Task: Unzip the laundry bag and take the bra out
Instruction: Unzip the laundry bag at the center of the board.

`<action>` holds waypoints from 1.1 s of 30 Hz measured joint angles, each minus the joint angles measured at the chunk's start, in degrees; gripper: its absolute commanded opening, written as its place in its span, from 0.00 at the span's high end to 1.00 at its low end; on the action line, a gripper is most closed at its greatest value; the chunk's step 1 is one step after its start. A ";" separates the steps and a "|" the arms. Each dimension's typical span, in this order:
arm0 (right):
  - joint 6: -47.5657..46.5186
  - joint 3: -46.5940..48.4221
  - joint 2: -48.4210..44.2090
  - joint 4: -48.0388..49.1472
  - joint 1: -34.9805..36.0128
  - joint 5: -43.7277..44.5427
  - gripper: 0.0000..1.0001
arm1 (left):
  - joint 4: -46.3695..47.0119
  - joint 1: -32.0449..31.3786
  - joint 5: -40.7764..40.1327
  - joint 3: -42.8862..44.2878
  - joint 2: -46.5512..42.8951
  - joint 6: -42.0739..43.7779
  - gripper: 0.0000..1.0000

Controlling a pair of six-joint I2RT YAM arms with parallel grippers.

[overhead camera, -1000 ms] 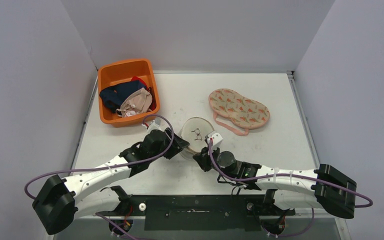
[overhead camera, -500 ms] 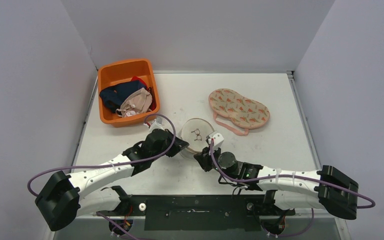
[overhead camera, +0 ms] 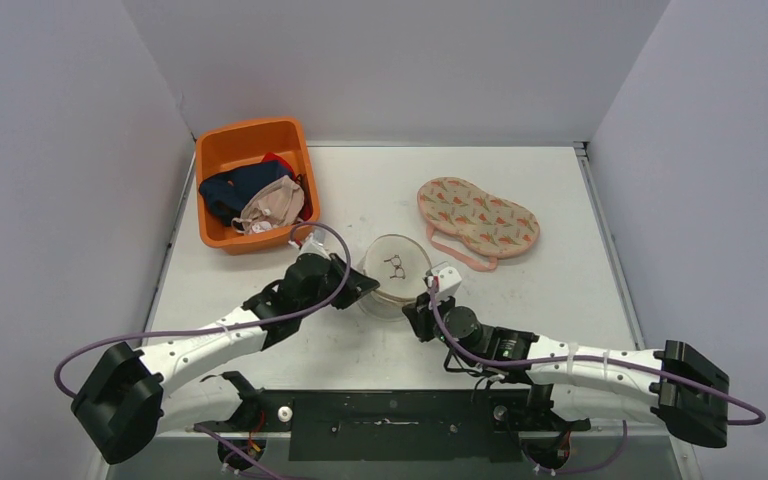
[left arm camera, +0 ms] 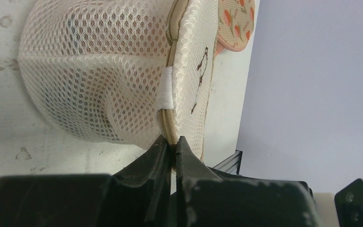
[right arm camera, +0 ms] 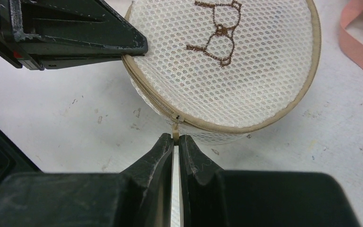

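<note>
- The laundry bag [overhead camera: 393,272], a round mesh drum with a beige rim, sits on the white worktop [overhead camera: 560,290] near its middle, between the two arms.
- The left claw [left arm camera: 171,143] is clenched on the beige seam at the bag's left edge, and its black fingers [right arm camera: 99,40] press against the rim.
- The right claw [right arm camera: 176,140] is clenched on the zip pull [right arm camera: 175,130], which hangs from the slider [right arm camera: 175,117] on the bag's near side.
- The lid lies flat on the drum; a brown stitched pair of glasses [right arm camera: 220,30] marks its top.
- A small white tab [left arm camera: 168,92] crosses the seam just beyond the left claw's grip.
- The bra cannot be made out through the mesh.
- A carrot-print pad [overhead camera: 478,215] lies beyond the bag to the right, apart from it. Its pink strap [overhead camera: 460,255] curls toward the bag and comes near the rim without touching.
- An orange basket [overhead camera: 250,128] stands in the far left corner, well apart from the bag, heaped with clothes [overhead camera: 255,200] in dark blue, beige and red.
- The left arm's purple cable [overhead camera: 328,238] loops up between the basket and the bag.
- Grey walls close the worktop on three sides.
- Scuffs and specks mark the worktop around the bag.
</note>
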 measured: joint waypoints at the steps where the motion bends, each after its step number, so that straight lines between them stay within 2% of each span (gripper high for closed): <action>1: 0.11 0.00 -0.35 -0.50 0.00 0.39 0.95 | 0.81 0.35 0.98 -0.11 0.22 0.48 1.00; 12: 1.03 -1.84 -4.55 -3.10 0.37 1.70 0.95 | 14.10 7.54 16.48 -2.23 9.20 4.37 1.00; 13: 1.03 -1.86 -4.52 -3.13 0.39 1.70 0.95 | 14.40 7.74 17.25 -1.90 10.10 4.66 0.91; 15: 1.03 -1.97 -4.50 -3.15 0.44 1.70 0.95 | 14.80 8.00 18.10 -1.22 11.39 5.01 0.66; 17: 1.03 -2.03 -4.50 -3.13 0.70 1.73 0.95 | 14.80 8.09 18.23 -0.96 11.47 5.86 0.45; 21: 0.98 -2.03 -4.50 -3.04 0.85 1.70 0.95 | 11.45 8.22 17.31 -0.85 8.83 6.75 0.22; 26: 0.68 -2.03 -4.44 -2.91 1.11 1.40 0.95 | 4.07 7.10 13.86 -1.86 -1.84 7.43 0.21; 28: 0.39 -2.03 -4.00 -2.40 1.11 1.11 0.95 | 2.62 5.51 12.31 -3.17 -6.45 6.93 0.23; 30: -0.11 -2.01 -3.15 -1.81 1.14 0.57 0.95 | 1.77 3.08 10.60 -4.09 -9.20 5.90 0.30; 33: -0.90 -1.64 -0.70 -0.63 1.22 -0.83 0.95 | 1.11 -0.90 7.89 -4.15 -9.05 4.31 0.37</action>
